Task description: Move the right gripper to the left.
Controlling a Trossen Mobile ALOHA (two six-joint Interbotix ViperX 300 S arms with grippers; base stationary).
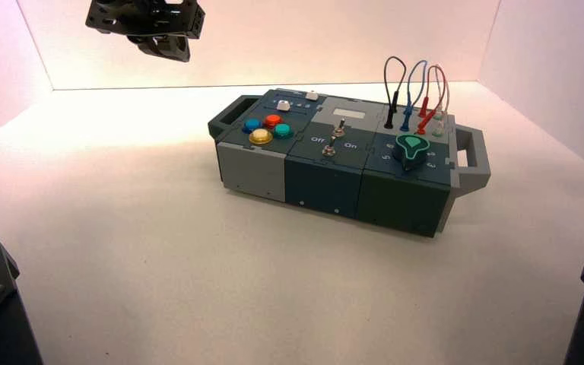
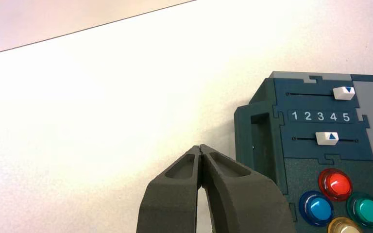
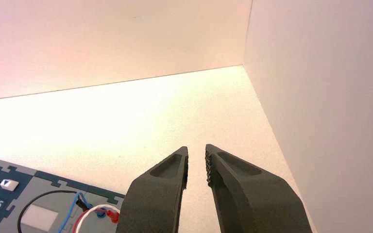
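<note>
My right gripper (image 3: 196, 148) shows only in its own wrist view. Its jaws stand a little apart and hold nothing. It hangs in the air above the wire end of the blue-grey box (image 3: 43, 187), facing the back right corner of the white enclosure. It is out of the high view. My left gripper (image 1: 163, 47) hangs high at the back left, off the box's button end (image 2: 267, 145). Its fingertips (image 2: 201, 146) are pressed together and hold nothing.
The box (image 1: 334, 179) lies across the middle of the floor with a handle at each end (image 1: 475, 160). It bears coloured buttons (image 1: 268, 129), two toggle switches (image 1: 337, 135), a teal knob (image 1: 413, 148), looped wires (image 1: 414, 95) and two sliders (image 2: 343, 92). White walls (image 3: 330, 97) close in the back and right.
</note>
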